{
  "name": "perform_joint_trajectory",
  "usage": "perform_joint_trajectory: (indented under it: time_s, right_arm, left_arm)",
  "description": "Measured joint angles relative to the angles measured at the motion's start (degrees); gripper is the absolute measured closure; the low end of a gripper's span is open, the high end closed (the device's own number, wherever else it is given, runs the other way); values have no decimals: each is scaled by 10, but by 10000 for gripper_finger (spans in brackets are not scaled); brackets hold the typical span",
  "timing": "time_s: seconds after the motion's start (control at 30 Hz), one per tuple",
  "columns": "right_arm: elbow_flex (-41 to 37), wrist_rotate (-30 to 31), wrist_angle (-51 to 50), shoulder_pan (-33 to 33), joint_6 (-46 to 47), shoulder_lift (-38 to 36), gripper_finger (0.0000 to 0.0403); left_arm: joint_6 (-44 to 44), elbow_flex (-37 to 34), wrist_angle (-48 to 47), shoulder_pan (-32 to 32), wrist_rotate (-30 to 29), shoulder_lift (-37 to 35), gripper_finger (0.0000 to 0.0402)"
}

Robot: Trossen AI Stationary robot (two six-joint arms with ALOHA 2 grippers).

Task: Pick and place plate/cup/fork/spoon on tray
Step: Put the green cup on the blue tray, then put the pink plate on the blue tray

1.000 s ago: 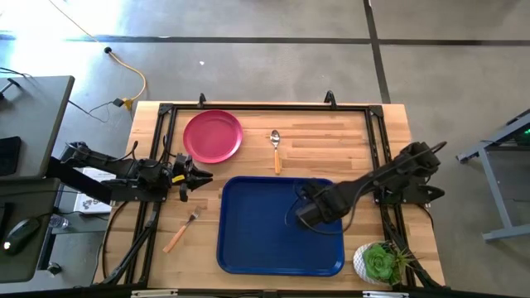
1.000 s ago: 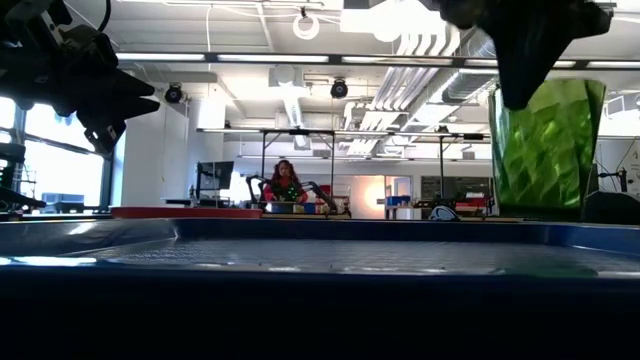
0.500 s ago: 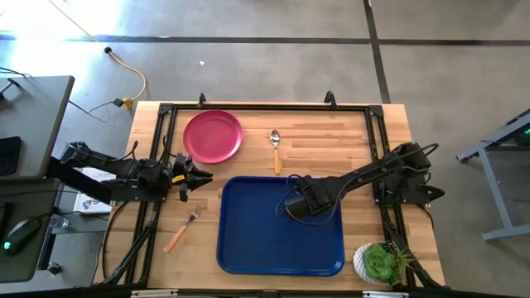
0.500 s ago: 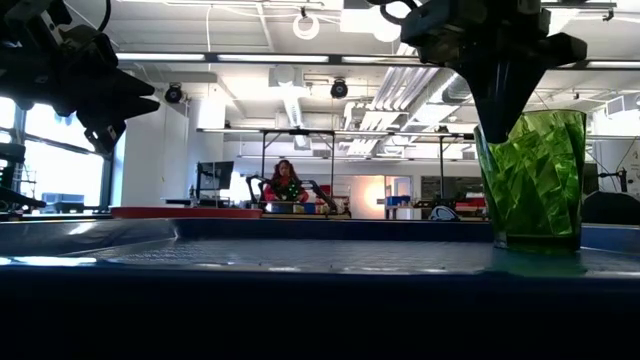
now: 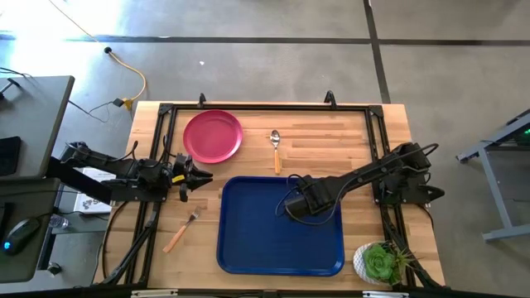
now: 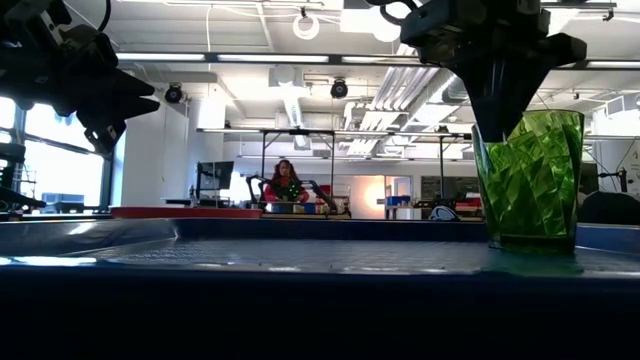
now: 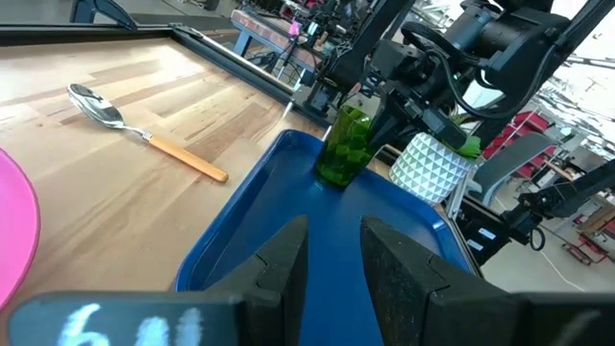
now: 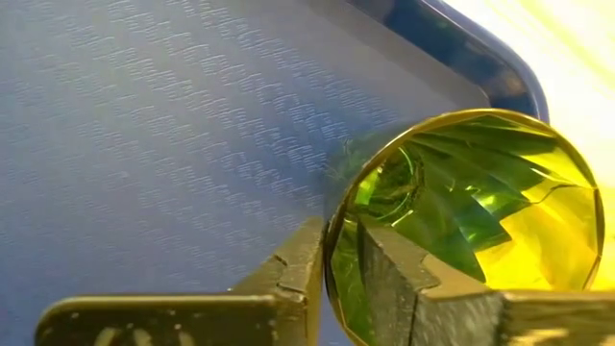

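Both arms were dark, near-black jointed links with loops of black cable running along them. The left claw (image 5: 201, 176) ended in two short tapered dark fingers (image 7: 286, 264) with flat inner faces, above a blurred grey band bearing pale markings. The right claw (image 5: 291, 209) had blocky fingers (image 8: 290, 272) with roughened, notched edges and a dull olive-toned crossbar beneath.

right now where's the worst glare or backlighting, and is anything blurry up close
Low view: bright ceiling lights and windows leave both arms as dark silhouettes, and the cup glows green against them; the near rim of the tray is almost black. Right wrist view: the far corner past the tray washes out to white. Left wrist view: that arm's own fingers are soft and out of focus.
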Motion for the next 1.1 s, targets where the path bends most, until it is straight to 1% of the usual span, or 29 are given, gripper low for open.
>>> perform_joint_trajectory:
  time_s: [0.1,0.23,0.6,0.87,1.0,1.1]
  right_arm:
    - [0,0,-1,0,0,0,334]
    - [8,0,-9,0,0,0,323]
    - [50,6,-46,0,1,0,274]
    - [104,11,-65,0,2,0,267]
    - [145,39,-67,0,2,0,267]
    - [183,76,-67,0,1,0,267]
  left_arm:
    - [19,0,0,0,0,0,312]
    - [21,0,0,0,0,0,312]
    - [23,0,0,0,0,0,311]
    - [23,0,0,0,-1,0,311]
    - [25,0,0,0,-7,0,311]
    - [25,0,1,0,-30,0,311]
